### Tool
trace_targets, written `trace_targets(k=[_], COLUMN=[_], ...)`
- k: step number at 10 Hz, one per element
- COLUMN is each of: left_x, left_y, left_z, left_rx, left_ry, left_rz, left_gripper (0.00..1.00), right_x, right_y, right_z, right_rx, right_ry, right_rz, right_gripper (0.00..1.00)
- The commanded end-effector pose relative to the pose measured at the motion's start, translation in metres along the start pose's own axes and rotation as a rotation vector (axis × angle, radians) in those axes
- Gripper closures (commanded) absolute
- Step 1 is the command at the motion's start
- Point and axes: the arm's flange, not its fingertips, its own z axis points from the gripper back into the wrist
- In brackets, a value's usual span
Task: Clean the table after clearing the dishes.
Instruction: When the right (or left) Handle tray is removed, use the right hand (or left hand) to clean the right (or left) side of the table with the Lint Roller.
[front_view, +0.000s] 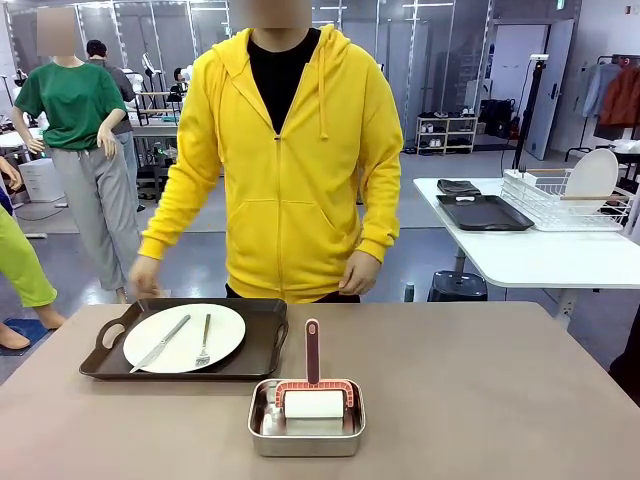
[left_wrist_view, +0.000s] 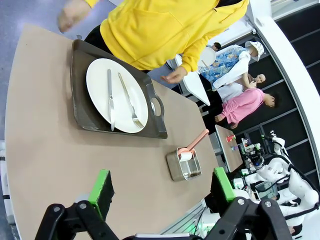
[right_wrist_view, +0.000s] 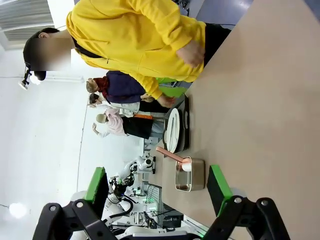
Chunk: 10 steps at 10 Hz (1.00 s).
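A white plate (front_view: 184, 337) with a silver knife (front_view: 160, 344) and fork (front_view: 204, 341) lies on a dark brown handled tray (front_view: 262, 352) at the left of the taupe table (front_view: 480, 400). The left wrist view looks down on the plate (left_wrist_view: 120, 85), its tray (left_wrist_view: 80, 100) and the table (left_wrist_view: 45, 150). My left gripper (left_wrist_view: 162, 192) hovers open above the table, well short of the tray. My right gripper (right_wrist_view: 157, 190) is open too, high over the table (right_wrist_view: 260, 100), with the plate (right_wrist_view: 172, 130) seen edge-on far off. A person in a yellow hoodie (front_view: 290, 160) stands behind the tray.
A small steel pan (front_view: 306, 425) holding a lint roller with a pink handle (front_view: 312, 352) sits at the front middle of the table. A white side table (front_view: 540, 255) at the right rear carries a wire dish rack (front_view: 565, 200) and a dark tray (front_view: 483, 212).
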Motion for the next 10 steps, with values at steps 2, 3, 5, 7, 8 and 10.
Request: trace_targets(k=[2,3,5,7,8,10], left_x=[0.0002,0.0002,0.0002,0.0002,0.0002,0.0002], left_y=[0.0001,0.0001,0.0001,0.0001,0.0001,0.0001], left_z=[0.0022,0.0022,0.0022,0.0022,0.0022,0.0022], left_rx=[-0.012,-0.012,-0.012,-0.012,-0.012,-0.012], left_ry=[-0.002,-0.002,-0.002,-0.002,-0.002,-0.002], left_rz=[-0.009,-0.009,-0.009,-0.009,-0.009,-0.009], left_gripper=[0.00,0.00,0.00,0.00,0.00,0.00], right_x=[-0.0019,-0.0019,-0.0019,-0.0019,-0.0019,-0.0019], right_y=[0.0067,0.0067,0.0067,0.0067,0.0067,0.0067], right_z=[0.0003,0.0003,0.0003,0.0003,0.0003,0.0003], right_rx=[0.007,0.007,0.007,0.007,0.007,0.007], right_ry=[-0.004,-0.004,-0.004,-0.004,-0.004,-0.004], right_rz=[0.005,0.005,0.005,0.005,0.005,0.005], right_gripper=[0.00,0.00,0.00,0.00,0.00,0.00])
